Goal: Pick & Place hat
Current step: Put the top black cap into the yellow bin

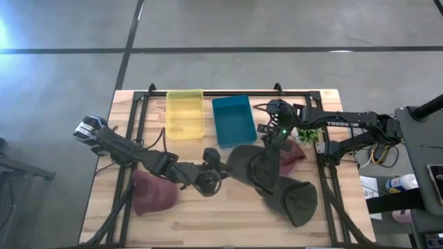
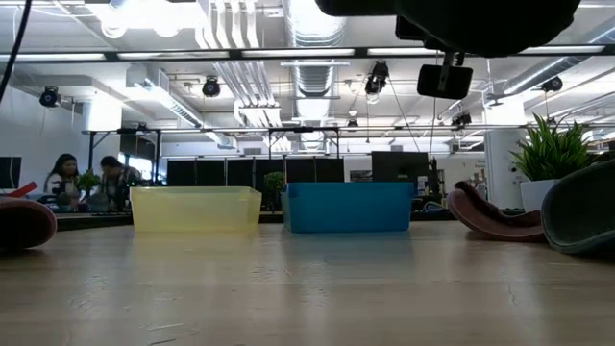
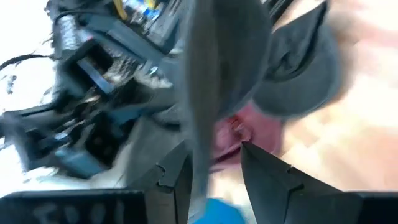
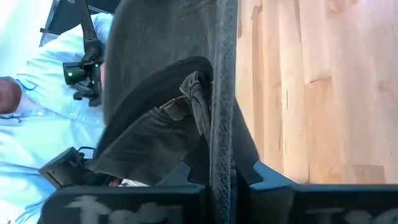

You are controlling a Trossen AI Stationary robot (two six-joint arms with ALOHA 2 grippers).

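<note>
The dark grey hat point(image 1: 287, 187) is held up right of the table's centre, clear of the wood; a second dark grey hat lies on the table, at the low view's right edge. My right gripper point(image 1: 266, 164) reaches in from the far right and is shut on the hat's edge. My left gripper point(image 1: 220, 171) comes from the left. It is open, and the hat's brim point(image 3: 205, 118) stands edge-on between its fingers. A maroon hat point(image 1: 154, 192) lies near left, and a second maroon hat point(image 1: 295, 153) sits behind the grey one. My left gripper has the brim running between its open fingers, close to one finger point(image 3: 180, 177); I cannot tell whether it touches. My right gripper pinches the hat's edge point(image 4: 224, 130) between its two fingers, which lie across that edge. It slants down from the far right. The hat's inner side with its strap point(image 4: 189, 93) faces the camera.
A yellow bin point(image 1: 185, 114) and a blue bin point(image 1: 232, 120) stand side by side at the far edge. A small plant point(image 1: 309, 134) sits at the far right. Black frame rails point(image 1: 136, 131) run along the table's sides. Bare wood lies along the near edge.
</note>
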